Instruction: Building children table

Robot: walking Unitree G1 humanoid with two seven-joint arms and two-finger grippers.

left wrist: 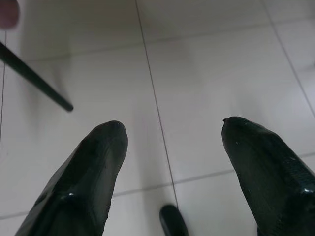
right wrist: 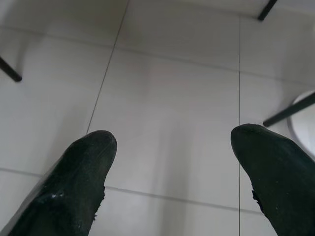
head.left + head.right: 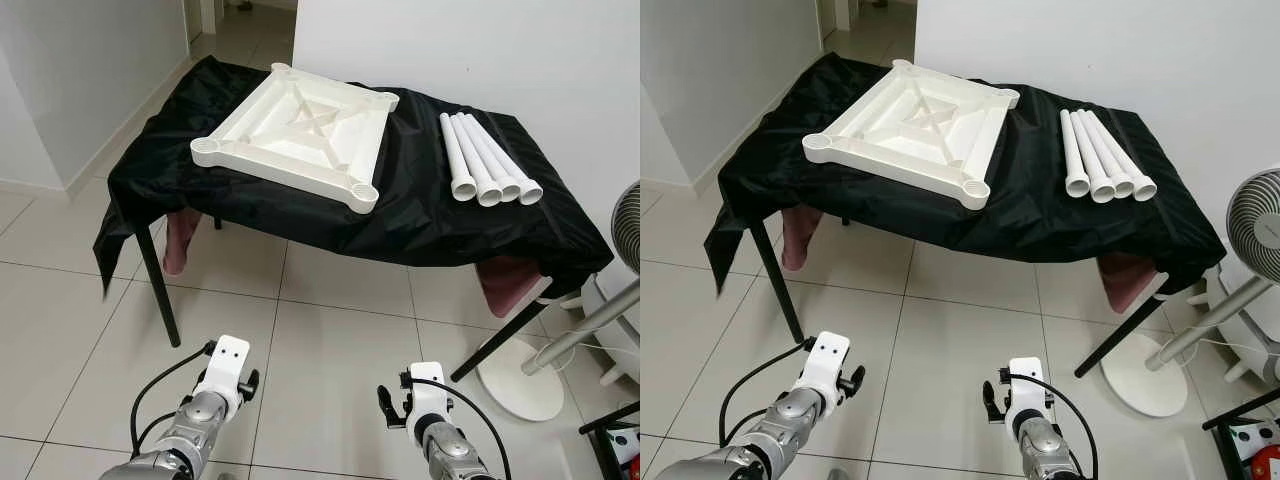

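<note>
Both pincers (image 1: 172, 142) (image 2: 172, 147) agape (nothing held)

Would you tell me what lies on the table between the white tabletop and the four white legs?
Only bare black cloth lies between the upside-down tabletop and the four legs, seen in both eye views.

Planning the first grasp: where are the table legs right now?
Four white legs lie side by side on the black-draped table's right half, right of the upturned white tabletop, near the wall.

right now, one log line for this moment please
stage: not started | tabletop: upside down on black-covered table | four legs: side by side right of it, loose | left tool: open over floor | right tool: open over floor
</note>
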